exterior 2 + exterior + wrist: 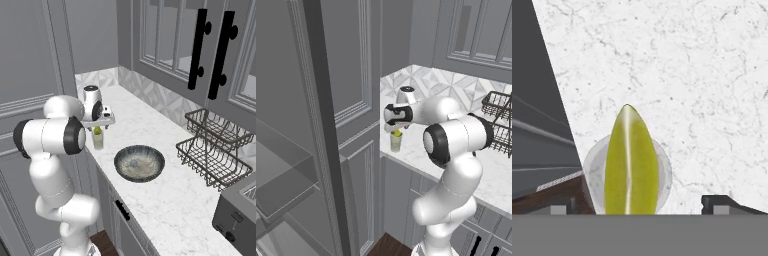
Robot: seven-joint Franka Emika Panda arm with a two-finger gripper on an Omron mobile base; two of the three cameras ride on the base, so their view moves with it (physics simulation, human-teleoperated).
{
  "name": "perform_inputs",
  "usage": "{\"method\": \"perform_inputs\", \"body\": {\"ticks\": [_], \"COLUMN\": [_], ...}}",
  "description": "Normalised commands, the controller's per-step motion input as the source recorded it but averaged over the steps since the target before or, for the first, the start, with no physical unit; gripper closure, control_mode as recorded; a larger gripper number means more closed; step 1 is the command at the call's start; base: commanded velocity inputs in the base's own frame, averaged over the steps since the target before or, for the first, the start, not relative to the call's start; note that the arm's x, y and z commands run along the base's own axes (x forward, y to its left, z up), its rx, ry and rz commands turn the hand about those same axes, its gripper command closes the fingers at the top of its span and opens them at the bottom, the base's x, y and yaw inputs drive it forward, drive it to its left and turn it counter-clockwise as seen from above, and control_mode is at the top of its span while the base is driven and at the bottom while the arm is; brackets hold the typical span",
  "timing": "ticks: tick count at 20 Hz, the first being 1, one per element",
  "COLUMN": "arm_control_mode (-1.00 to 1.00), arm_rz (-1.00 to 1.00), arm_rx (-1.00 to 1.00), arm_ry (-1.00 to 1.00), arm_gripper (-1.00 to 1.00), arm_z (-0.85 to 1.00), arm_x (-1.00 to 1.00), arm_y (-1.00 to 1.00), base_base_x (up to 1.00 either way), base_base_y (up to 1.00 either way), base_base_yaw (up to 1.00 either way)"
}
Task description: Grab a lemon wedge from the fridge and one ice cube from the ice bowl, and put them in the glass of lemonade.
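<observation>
On the white marble counter (165,195), near its left end by the tall grey cabinets (351,75), stands the glass (396,142). My gripper (394,128) hangs directly above it; the wedge (630,165) sits between my fingertips (spread wide apart), whether gripped I cannot tell. Ice bowl (139,162) lies just beside the glass; wire rack (215,145) further along.

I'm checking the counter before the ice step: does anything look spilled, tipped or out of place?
No spill shows. The glass of lemonade stands upright near the counter edge, the lemon wedge right over it under the gripper, the ice bowl level beside it.
</observation>
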Motion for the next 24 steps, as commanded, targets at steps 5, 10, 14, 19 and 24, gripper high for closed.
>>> {"method": "perform_inputs", "body": {"ticks": [5,10,14,19,24], "arm_control_mode": [-1.0,-1.0,-1.0,-1.0,-1.0], "arm_rz": [0.0,0.0,0.0,-0.02,-0.01], "arm_rx": [0.03,0.04,0.08,0.12,0.15], "arm_ry": [-0.05,-0.04,-0.03,-0.02,-0.03], "arm_gripper": [-1.0,-1.0,-1.0,-1.0,-1.0], "arm_z": [0.18,0.15,0.26,0.44,0.66], "arm_x": [-0.43,-0.32,-0.34,-0.29,-0.5], "arm_y": [0.0,-0.07,-0.22,-0.39,-0.27], "base_base_x": [0.0,0.0,0.0,0.0,0.0], "base_base_y": [0.0,0.0,0.0,0.0,0.0], "base_base_yaw": [0.0,0.0,0.0,0.0,0.0]}}
